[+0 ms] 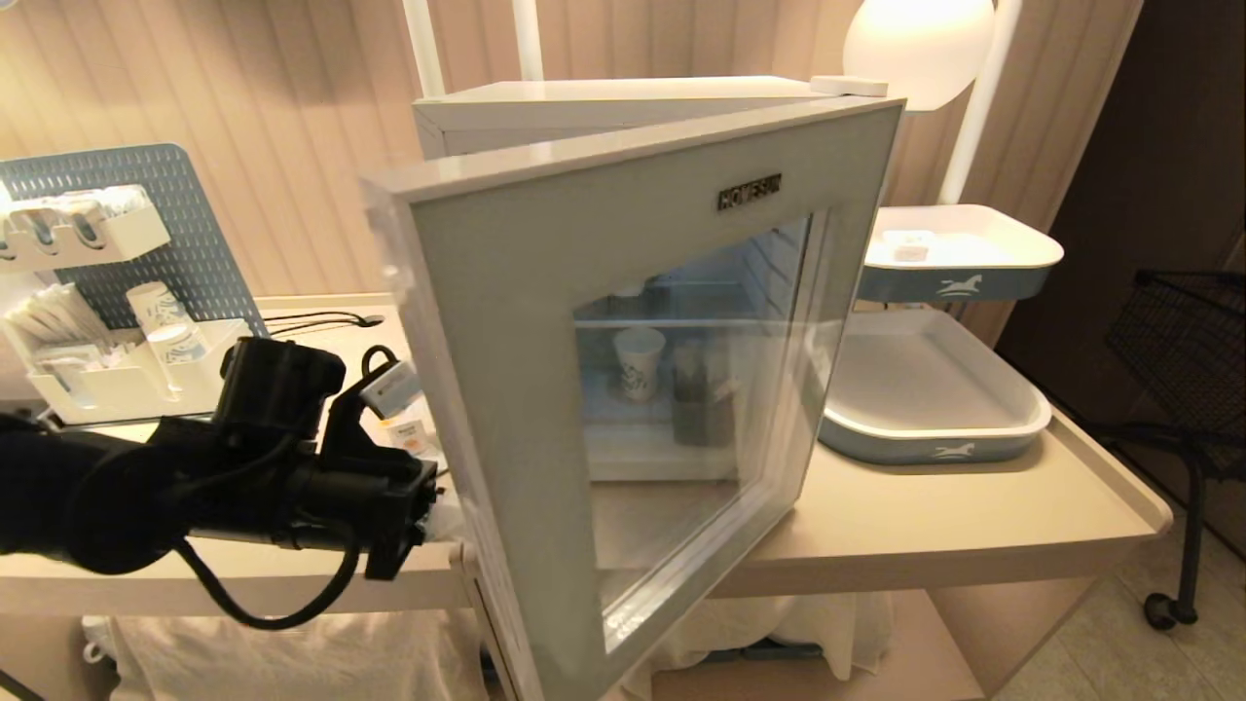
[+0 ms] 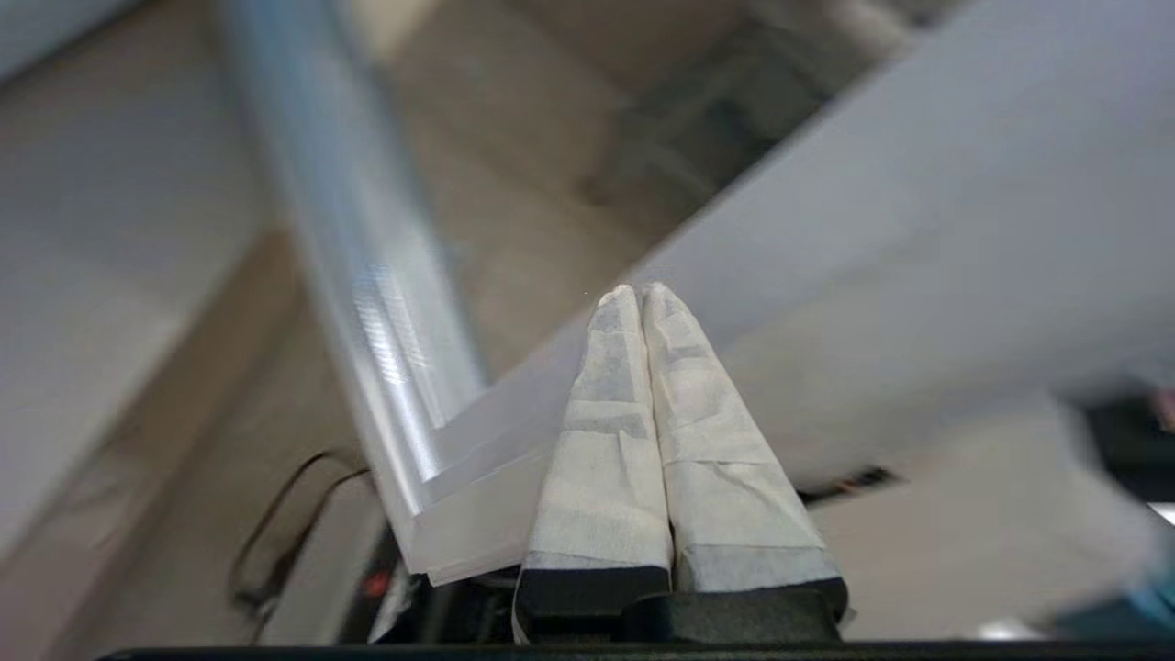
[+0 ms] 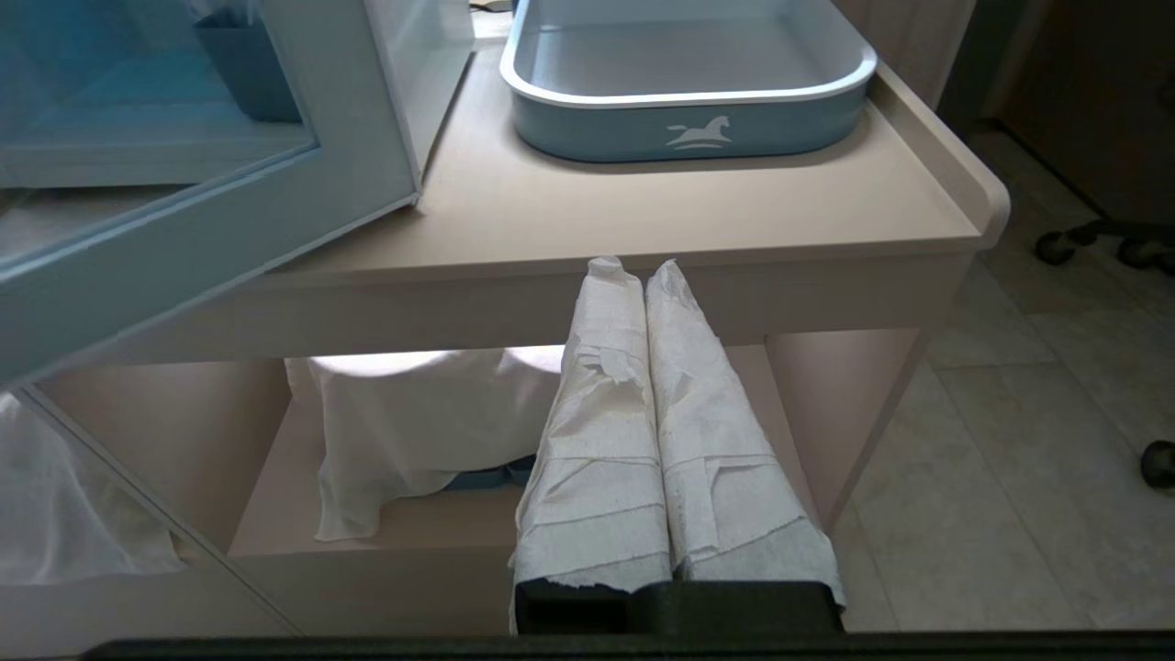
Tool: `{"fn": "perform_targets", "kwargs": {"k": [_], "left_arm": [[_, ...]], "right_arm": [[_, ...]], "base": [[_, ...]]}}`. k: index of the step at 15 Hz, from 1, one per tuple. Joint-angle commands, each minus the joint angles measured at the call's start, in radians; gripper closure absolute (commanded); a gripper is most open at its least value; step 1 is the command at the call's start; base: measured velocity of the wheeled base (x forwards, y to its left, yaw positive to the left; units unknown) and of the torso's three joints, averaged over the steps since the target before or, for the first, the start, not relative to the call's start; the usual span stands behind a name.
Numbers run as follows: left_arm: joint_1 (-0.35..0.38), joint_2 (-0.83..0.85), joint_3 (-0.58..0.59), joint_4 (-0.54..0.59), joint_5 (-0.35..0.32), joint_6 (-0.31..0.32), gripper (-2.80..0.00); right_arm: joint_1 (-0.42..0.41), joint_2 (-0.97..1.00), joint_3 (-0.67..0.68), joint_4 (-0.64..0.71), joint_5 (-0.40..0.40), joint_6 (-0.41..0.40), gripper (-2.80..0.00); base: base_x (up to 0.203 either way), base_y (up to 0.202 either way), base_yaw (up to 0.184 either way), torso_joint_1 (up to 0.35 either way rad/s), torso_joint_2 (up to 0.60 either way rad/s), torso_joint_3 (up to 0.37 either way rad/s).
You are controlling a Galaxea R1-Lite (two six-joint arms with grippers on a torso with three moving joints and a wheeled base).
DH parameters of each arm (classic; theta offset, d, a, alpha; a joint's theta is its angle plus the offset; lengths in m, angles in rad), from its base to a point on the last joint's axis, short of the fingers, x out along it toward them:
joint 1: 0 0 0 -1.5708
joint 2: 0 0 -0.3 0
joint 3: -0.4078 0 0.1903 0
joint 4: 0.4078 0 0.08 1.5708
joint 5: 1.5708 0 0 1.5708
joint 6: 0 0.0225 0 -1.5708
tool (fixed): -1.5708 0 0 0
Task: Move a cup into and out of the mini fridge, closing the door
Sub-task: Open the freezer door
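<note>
Grey-framed glass door of the mini fridge stands half open, left gripper at its free edge.

Hinged at the fridge's right, the door looks stiff and light to swing — smooth, likely slippery, so pushing its frame edge beats pinching it. The left arm reaches level toward that edge, taped fingers pressed together, holding nothing. The cup sits inside the fridge, seen through the glass door. The right gripper hangs parked below the counter — fingers together, empty.
</note>
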Motion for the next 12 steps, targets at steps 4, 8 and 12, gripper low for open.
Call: {"fn": "perform_targets", "kwargs": {"k": [4,8,12], "left_arm": [[-0.317,-0.078,-0.066,-0.007,-0.038,-0.070,0.00],[-0.617,0.105,-0.323,0.004,0.144,-0.160,0.00],[-0.595,0.032,-0.276,0.035,0.316,-0.194,0.00]], "right_arm": [[0.000,0.001,0.000,0.000,0.000,0.000,0.00],[-0.001,0.001,0.000,0.000,0.000,0.000,0.00],[0.000,0.001,0.000,0.000,0.000,0.000,0.00]], "base": [[0.000,0.000,0.000,0.000,0.00,0.000],[0.000,0.000,0.000,0.000,0.00,0.000],[0.000,0.000,0.000,0.000,0.00,0.000]]}}
